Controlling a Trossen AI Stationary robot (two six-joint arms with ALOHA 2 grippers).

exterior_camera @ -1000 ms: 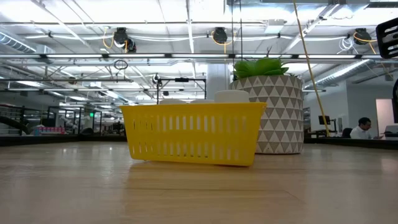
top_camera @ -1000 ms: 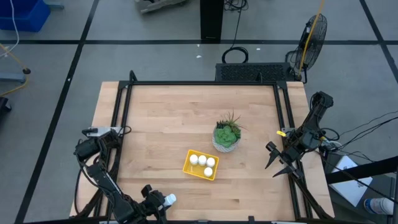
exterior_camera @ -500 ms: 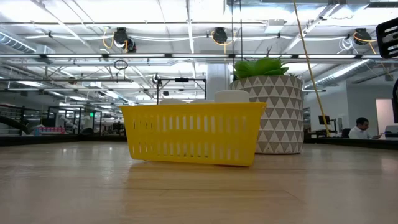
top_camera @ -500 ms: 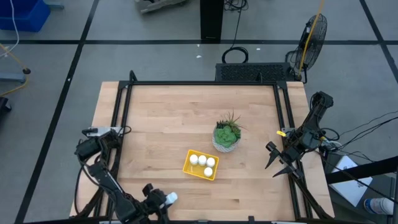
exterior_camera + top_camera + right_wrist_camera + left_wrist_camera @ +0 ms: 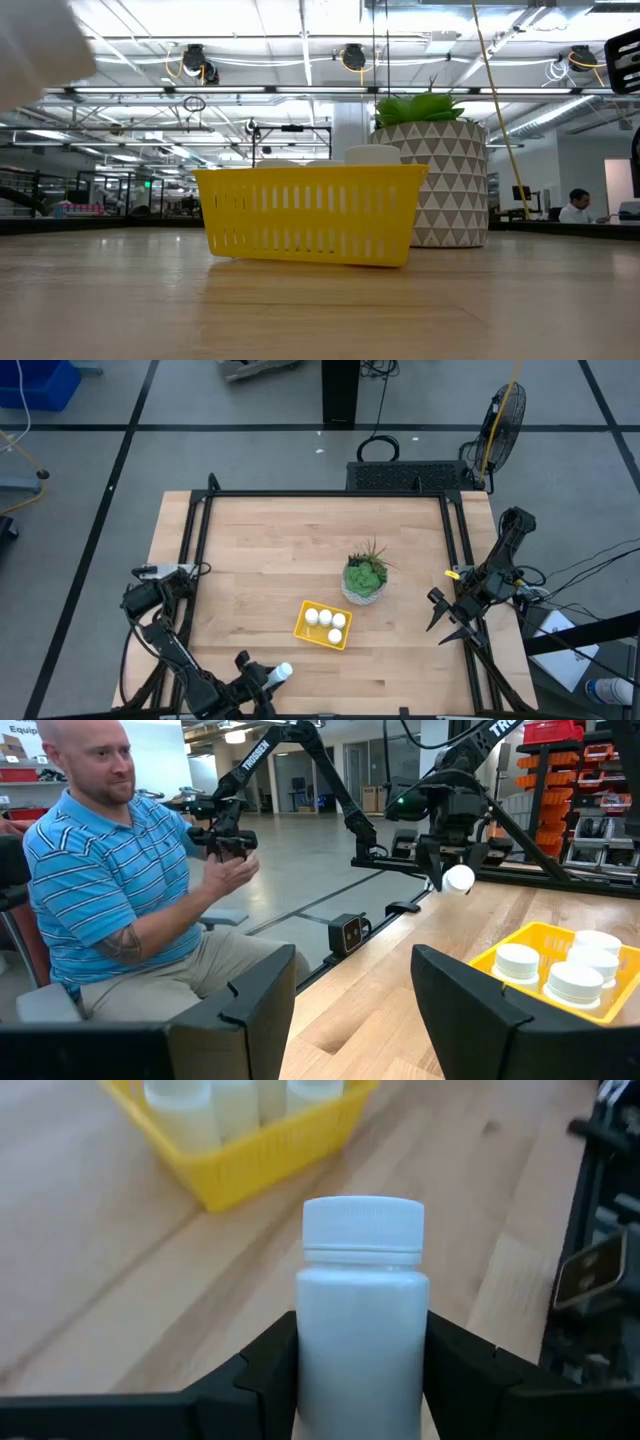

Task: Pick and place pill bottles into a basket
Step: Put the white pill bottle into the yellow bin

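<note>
The wooden table [image 5: 270, 560] is the biggest thing here, and I work at its near edge. My left gripper [image 5: 262, 682] is down at about 6 o'clock on the table in the high view. It pinches one white pill bottle [image 5: 362, 1320] by its sides, cap pointing away from me, so I think I can carry it without it slipping. My right gripper [image 5: 445, 622] waits at about 4 o'clock by the table's right edge, its fingers [image 5: 470, 1010] spread with nothing between them.

The plant pot [image 5: 364, 582] sits near the middle. The yellow basket [image 5: 322, 624] sits just beside it, toward 7 o'clock from the pot. Four pill bottles [image 5: 325, 618] stand inside the basket. Mine looks like the last one.

The high view shows all four white dots in the basket. The low view hides most of them behind the basket wall. Only the right wrist view shows a person [image 5: 110, 890] sitting beyond the table, holding a controller.
</note>
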